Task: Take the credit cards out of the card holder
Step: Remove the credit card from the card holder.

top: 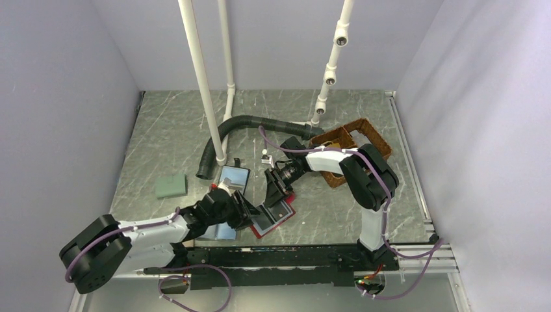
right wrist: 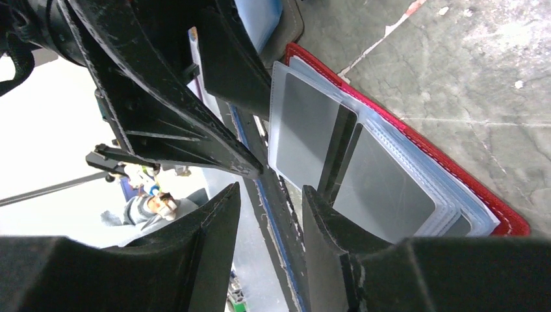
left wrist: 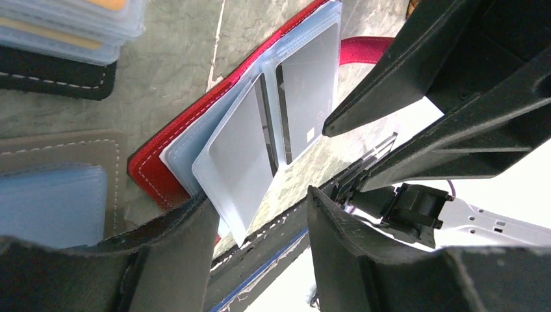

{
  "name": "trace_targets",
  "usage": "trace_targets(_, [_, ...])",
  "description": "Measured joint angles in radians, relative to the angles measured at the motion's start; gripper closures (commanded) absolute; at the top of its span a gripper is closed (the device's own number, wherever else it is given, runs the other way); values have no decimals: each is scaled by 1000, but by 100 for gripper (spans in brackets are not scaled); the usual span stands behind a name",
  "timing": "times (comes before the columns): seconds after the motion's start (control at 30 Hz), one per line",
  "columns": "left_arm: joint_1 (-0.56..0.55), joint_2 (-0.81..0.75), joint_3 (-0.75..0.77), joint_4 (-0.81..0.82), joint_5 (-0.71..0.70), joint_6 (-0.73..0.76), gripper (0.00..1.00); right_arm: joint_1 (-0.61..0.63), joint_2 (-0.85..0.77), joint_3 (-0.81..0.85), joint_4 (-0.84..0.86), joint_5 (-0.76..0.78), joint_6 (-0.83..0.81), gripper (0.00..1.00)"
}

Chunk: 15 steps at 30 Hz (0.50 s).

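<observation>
The holder [left wrist: 151, 170] looks like fine-grained red leather with pale stitching. Its sleeves [left wrist: 182, 156] are clear, slightly frosted soft plastic with a sheen, laid over smooth grey cards [left wrist: 305, 91] with a dull gloss. Under the holder, the table [top: 175, 130] is matt grey-green with a stone pattern and pale scuffs; beyond the holder are a brown woven wicker basket [top: 367, 127] and a ribbed black plastic hose [top: 253, 120]. Over the holder, the left gripper [left wrist: 261, 195] has matt black plastic fingers [left wrist: 175, 260], rough at the edges.

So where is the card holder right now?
In the top view the card holder lies open near the front edge of the table, mid-width, with the left gripper at its left and the right gripper just behind.
</observation>
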Motion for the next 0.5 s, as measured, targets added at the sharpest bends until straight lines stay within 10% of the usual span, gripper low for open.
trace_targets(0.5, [11,-9,-54,34,-51,-55,74,1,0,0,-23,27,-26,58])
